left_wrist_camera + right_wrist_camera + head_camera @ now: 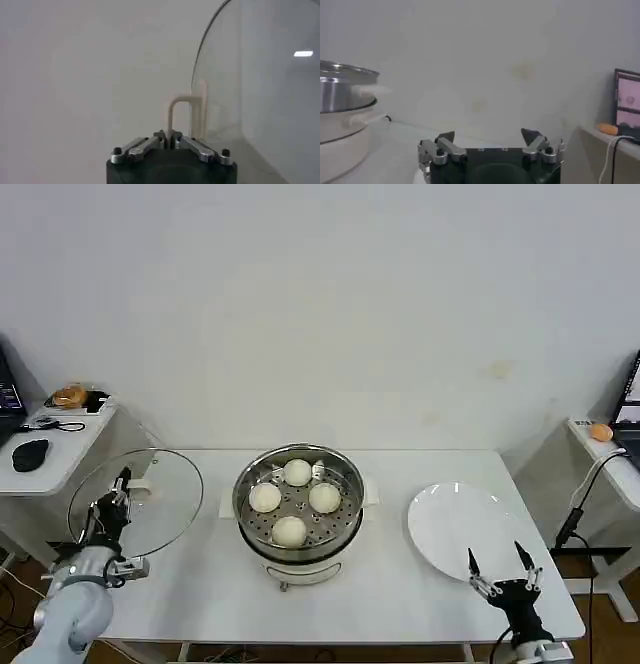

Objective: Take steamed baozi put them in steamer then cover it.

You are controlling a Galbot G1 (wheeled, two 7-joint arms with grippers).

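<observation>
Several cream-white steamed baozi [297, 502] lie on the perforated tray inside the shiny steel steamer [345, 522] at the table's middle. The clear glass cover [160, 489] hangs tilted above the table's left end, left of the steamer. My left gripper [118, 496] is shut on its cream-white bar handle [180, 112], with the glass rim [210, 60] curving beside it. My right gripper [500, 569] stands open near the front right of the table, over the edge of the white plate [450, 529], with nothing between its fingers. The steamer's side [340, 100] appears in the right wrist view.
A side table [55, 449] at the left carries a mouse and small items. Another side table at the right has an orange object [600, 431] and a cable [580, 504]. A white wall stands behind the table.
</observation>
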